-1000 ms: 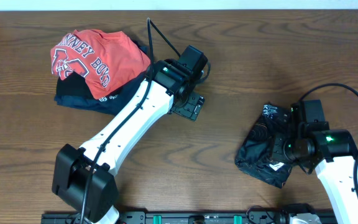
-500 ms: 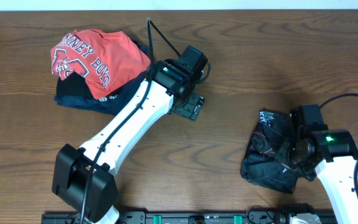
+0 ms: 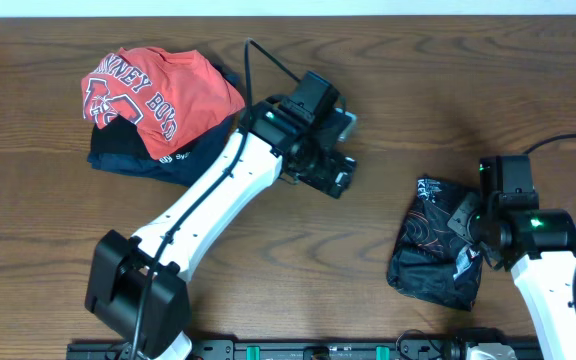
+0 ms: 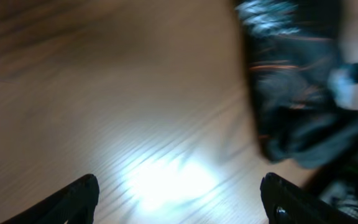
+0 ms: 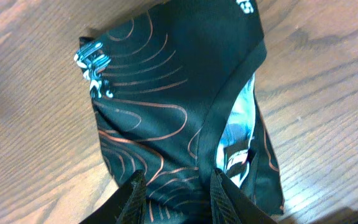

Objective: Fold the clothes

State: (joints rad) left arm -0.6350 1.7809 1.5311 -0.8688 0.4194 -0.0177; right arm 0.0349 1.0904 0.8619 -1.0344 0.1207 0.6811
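Observation:
The clothes, a black jersey (image 3: 430,245) with thin wavy lines, lie as a small folded bundle at the table's right. In the right wrist view the jersey (image 5: 166,93) fills the middle, a white-printed inner layer showing at its open edge. My right gripper (image 5: 178,186) hangs well above the near end, jaws apart, with cloth under them and none pinched; from overhead it (image 3: 465,232) sits at the bundle's right side. My left gripper (image 3: 334,172) is mid-table, left of the jersey. It (image 4: 179,200) is open wide over bare wood, with the blurred jersey (image 4: 297,93) ahead.
A red T-shirt (image 3: 153,90) with white lettering lies on a navy folded garment (image 3: 128,160) at the back left. The left arm (image 3: 218,200) stretches diagonally from the front left across the table. Bare wood lies between the pile and the jersey.
My right gripper went from shut to apart and drew back to the right; the jersey bundle settled more upright. My left gripper swung right, toward the jersey.

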